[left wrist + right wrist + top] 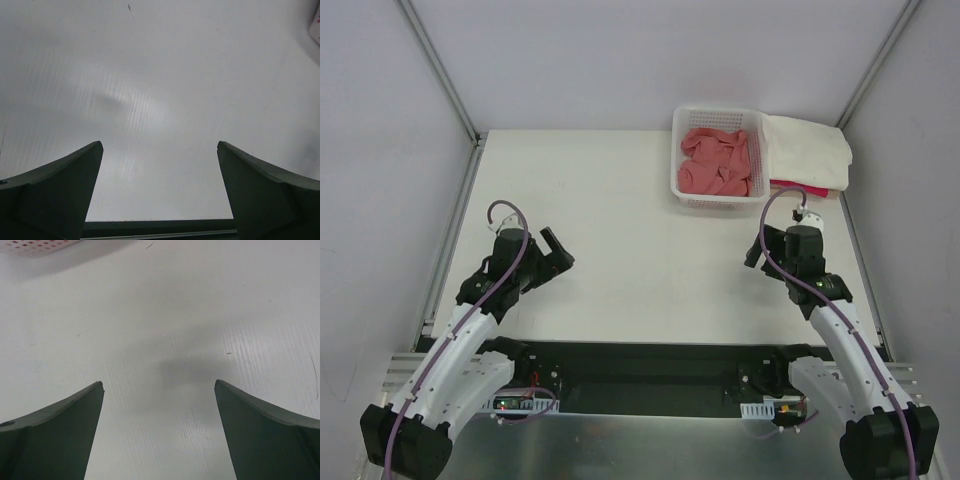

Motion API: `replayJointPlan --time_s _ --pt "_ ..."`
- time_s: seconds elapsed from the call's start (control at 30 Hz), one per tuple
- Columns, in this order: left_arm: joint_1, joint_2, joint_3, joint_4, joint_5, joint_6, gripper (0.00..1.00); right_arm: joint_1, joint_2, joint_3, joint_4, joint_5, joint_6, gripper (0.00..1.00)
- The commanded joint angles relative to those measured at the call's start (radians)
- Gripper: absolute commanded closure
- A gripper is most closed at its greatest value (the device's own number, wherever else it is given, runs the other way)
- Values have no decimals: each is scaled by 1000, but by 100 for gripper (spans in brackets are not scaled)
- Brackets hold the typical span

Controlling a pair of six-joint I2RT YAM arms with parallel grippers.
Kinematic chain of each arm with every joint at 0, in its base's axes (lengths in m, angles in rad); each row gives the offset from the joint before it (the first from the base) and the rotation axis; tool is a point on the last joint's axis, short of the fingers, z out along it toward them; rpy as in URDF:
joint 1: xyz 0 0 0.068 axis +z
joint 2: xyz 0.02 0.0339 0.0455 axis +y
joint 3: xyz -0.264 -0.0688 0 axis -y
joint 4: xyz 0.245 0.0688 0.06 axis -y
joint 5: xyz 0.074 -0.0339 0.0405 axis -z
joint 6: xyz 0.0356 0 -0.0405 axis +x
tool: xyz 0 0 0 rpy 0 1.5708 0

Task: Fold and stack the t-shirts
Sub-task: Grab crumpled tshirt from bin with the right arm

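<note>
White counter point(620, 220), grey walls behind. Left tool point(160, 145) and right tool point(159, 384) both released, jaws wide, holding nothing, hovering over counter. Salmon shirt point(718, 165) crumpled in basket point(720, 203), ahead and slightly left of right tool, well apart from left tool. Cream shirt point(810, 150) ahead-right of right tool, just beside basket, lying on pink-red shirt point(800, 187). Likely step: fetch salmon shirt. Best done with right tool: pinch a top ridge of cloth, lift straight up clear of basket, lay between tools for spreading.
</note>
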Motion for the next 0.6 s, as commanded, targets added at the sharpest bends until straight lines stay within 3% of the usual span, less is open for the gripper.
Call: replayJointPlan --time_s 0.0,0.33,0.57 --pt "2 -50 -11 21 -13 -12 1 5 -34 1 43 20 18 3" --pt "2 -53 -21 20 -19 -39 1 7 -80 34 -4 25 3 3" --pt "2 -11 -9 20 -21 -47 1 5 93 241 -63 -12 -19 3"
